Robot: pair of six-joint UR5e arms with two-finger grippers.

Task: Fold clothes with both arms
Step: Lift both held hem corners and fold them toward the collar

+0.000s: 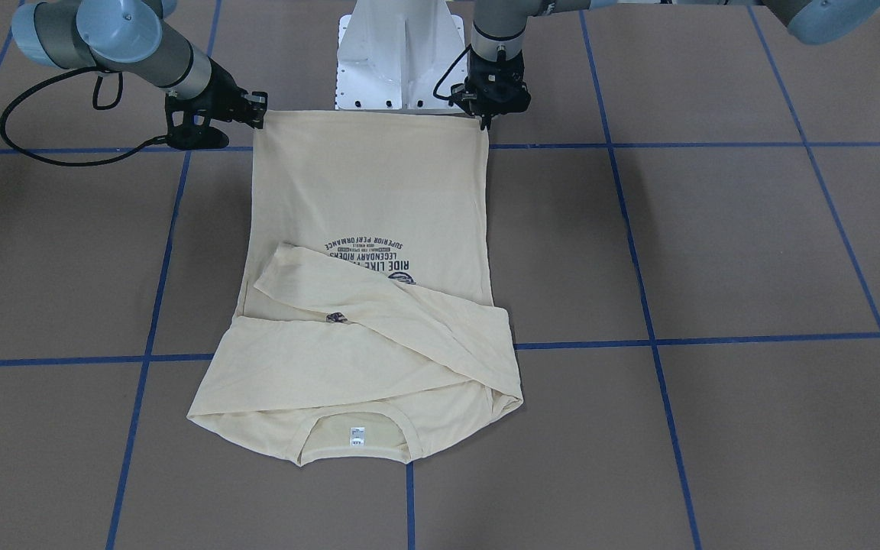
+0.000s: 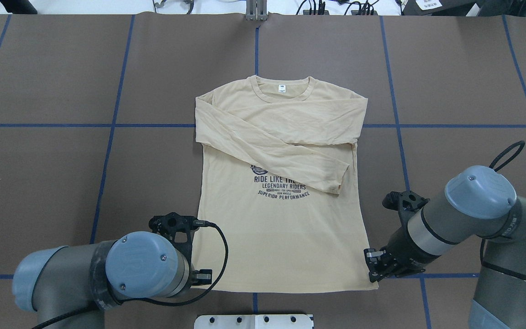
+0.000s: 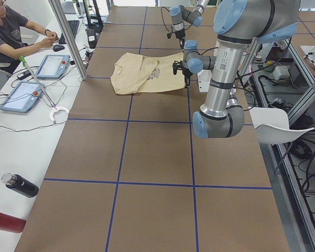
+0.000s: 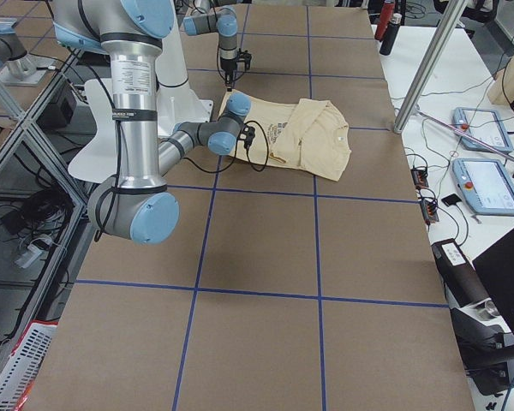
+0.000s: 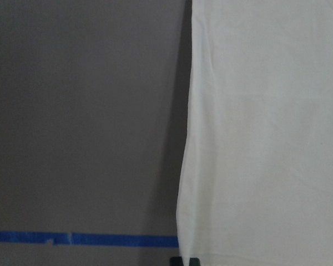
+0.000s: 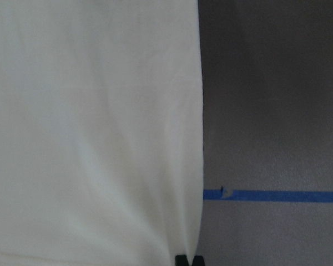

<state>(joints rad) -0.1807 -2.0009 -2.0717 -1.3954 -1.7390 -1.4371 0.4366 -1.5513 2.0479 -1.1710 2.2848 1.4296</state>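
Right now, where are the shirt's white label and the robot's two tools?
T-shirt label [image 2: 282,88]: overhead view, its middle.
left tool [image 1: 483,119]: front-facing view, between its fingertips.
right tool [image 1: 258,107]: front-facing view, between its fingertips.

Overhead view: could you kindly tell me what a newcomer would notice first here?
A cream shirt lies flat on the brown table, collar away from the robot, both sleeves folded across its chest over a navy print. The left hand and right hand each pinch a hem corner nearest the robot.
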